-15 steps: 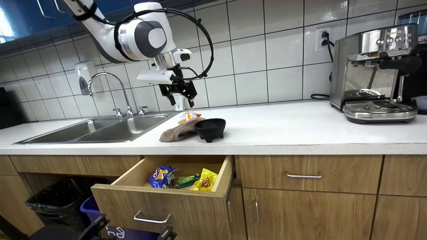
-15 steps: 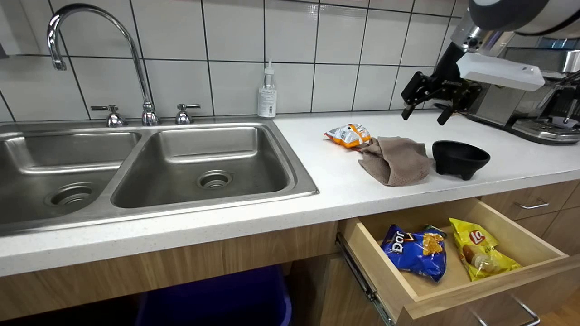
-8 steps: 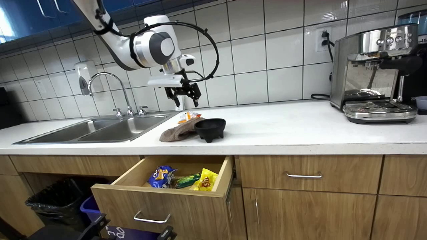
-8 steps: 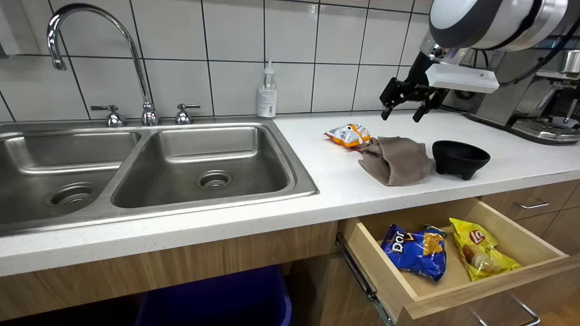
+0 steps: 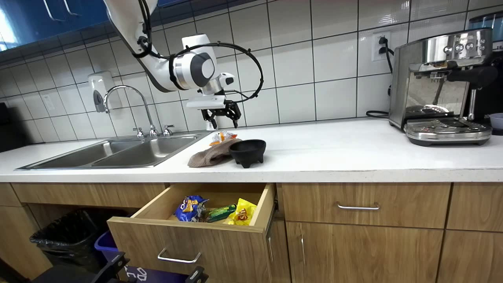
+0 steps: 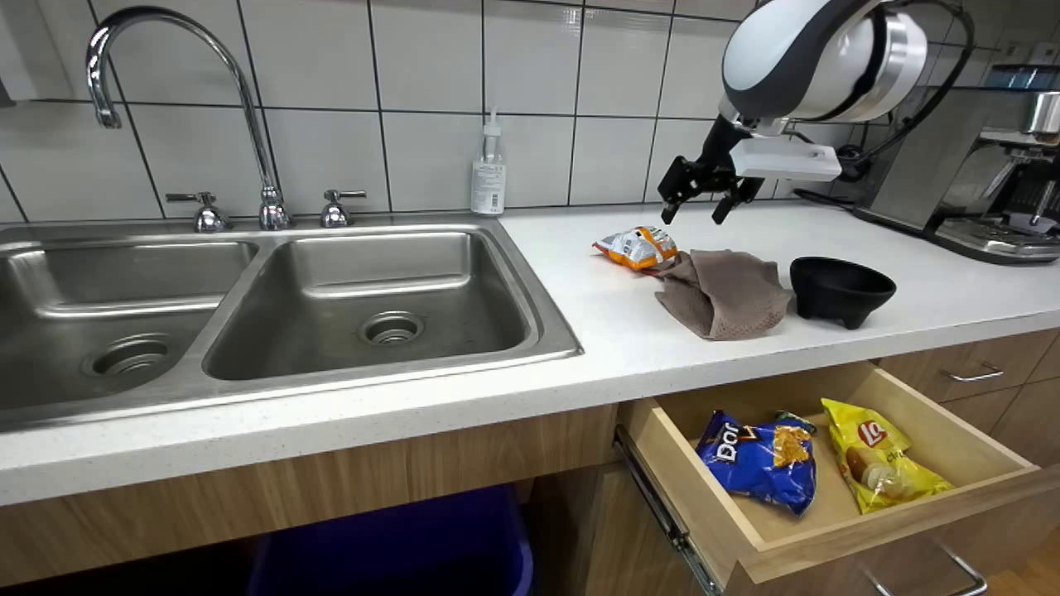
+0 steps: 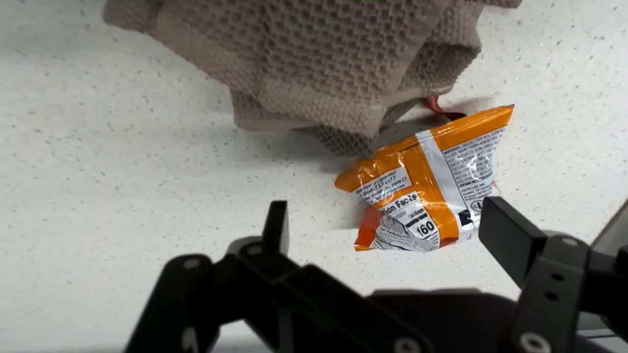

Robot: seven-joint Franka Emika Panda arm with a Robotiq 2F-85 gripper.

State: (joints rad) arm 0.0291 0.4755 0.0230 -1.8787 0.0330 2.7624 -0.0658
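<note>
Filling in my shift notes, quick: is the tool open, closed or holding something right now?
Tool: open, holding nothing; the orange-and-white bag lies ungripped on the counter.

A packet (image 7: pixel 427 191) lies on the white, speckled bench (image 5: pixel 334 153), with a rumpled cloth (image 6: pixel 725 294) just beside it and a black bowl (image 6: pixel 840 290) just beside the cloth. A coffee machine (image 5: pixel 424 90) stands well apart; a sink (image 6: pixel 530 285) is set in.
</note>
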